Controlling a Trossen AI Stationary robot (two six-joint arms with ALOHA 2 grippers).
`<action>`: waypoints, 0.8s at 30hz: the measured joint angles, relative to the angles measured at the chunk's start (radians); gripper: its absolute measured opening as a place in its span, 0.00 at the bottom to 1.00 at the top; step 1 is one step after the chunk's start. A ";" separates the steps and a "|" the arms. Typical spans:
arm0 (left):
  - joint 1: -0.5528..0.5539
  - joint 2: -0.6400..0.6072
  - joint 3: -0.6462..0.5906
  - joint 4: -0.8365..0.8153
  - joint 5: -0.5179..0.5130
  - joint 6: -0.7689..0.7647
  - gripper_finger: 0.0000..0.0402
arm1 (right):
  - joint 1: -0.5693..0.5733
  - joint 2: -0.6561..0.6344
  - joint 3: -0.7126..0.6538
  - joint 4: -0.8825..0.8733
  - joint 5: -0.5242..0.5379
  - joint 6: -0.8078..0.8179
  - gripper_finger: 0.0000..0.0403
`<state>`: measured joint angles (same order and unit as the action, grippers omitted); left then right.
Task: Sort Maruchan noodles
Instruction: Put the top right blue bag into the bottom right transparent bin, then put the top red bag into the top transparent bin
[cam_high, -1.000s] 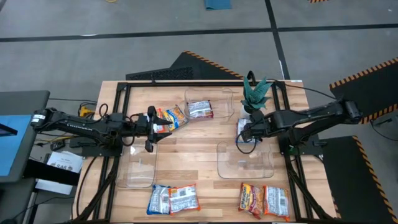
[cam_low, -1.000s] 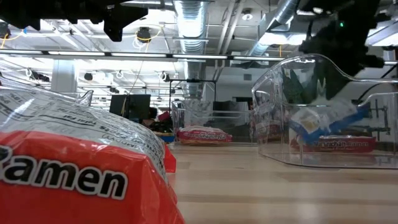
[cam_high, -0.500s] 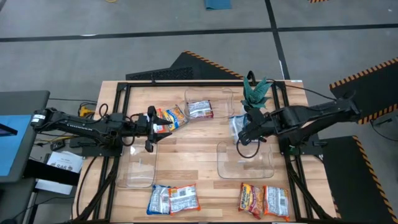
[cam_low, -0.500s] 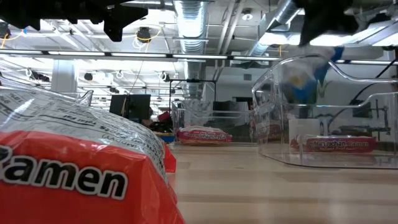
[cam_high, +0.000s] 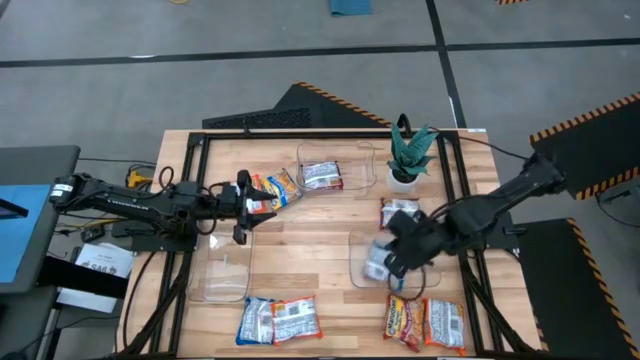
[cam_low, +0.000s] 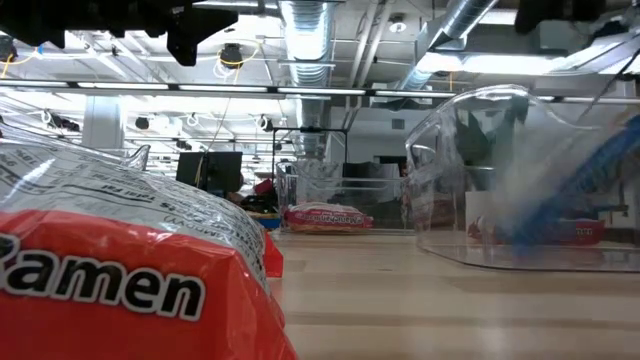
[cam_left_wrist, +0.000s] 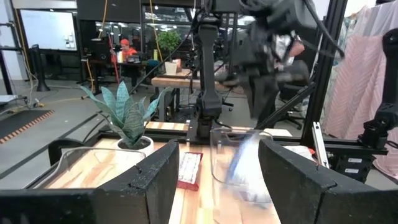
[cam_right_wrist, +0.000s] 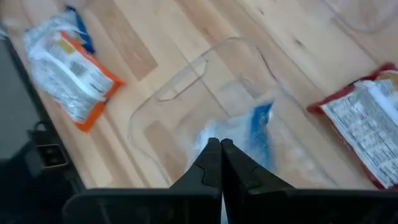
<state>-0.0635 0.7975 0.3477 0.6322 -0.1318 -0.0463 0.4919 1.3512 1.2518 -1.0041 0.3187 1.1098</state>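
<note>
My right gripper (cam_high: 392, 264) is shut on a blue Maruchan packet (cam_high: 377, 262) above the clear bin (cam_high: 428, 272) at the table's right near side; the wrist view shows the packet (cam_right_wrist: 252, 134) hanging over the bin's floor. A red packet (cam_high: 399, 212) lies flat beside the potted plant (cam_high: 410, 152). My left gripper (cam_high: 243, 207) waits open at the table's left, next to orange packets (cam_high: 277, 188). Another packet (cam_high: 322, 176) lies in the far bin (cam_high: 352, 152). My right gripper pinches the blue packet by one edge (cam_right_wrist: 217, 138) between its two shut fingers, coming from above and pointing down. The packet hangs below the fingers, lifted clear, inside the bin's rim (cam_right_wrist: 186, 71). In the low view it is a blue blur (cam_low: 560, 195) behind the bin wall.
A third clear bin (cam_high: 222, 272) stands at the left near side. Blue and orange packets (cam_high: 278, 320) and two red packets (cam_high: 424, 322) lie along the near edge. One orange-red packet (cam_low: 120, 270) fills the low view's foreground. Bare wood shows mid-table.
My right gripper lifted the blue packet from beside the plant, leaving the red packet there, and carried it fast toward the table's near edge. The packet now hangs over the near right bin. The gripper stayed shut on it.
</note>
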 joint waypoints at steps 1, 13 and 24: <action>0.000 0.000 0.000 0.003 0.000 0.000 0.51 | -0.005 0.025 0.000 0.020 -0.003 -0.009 0.04; 0.000 0.000 0.000 0.014 0.000 0.027 0.51 | -0.100 0.125 0.000 -0.009 -0.089 -0.098 0.14; 0.000 0.000 0.000 0.016 0.009 0.009 0.51 | -0.243 0.022 -0.086 -0.387 -0.028 0.054 0.48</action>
<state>-0.0635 0.7976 0.3477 0.6480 -0.1226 -0.0374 0.2488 1.3733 1.1656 -1.3913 0.2907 1.1643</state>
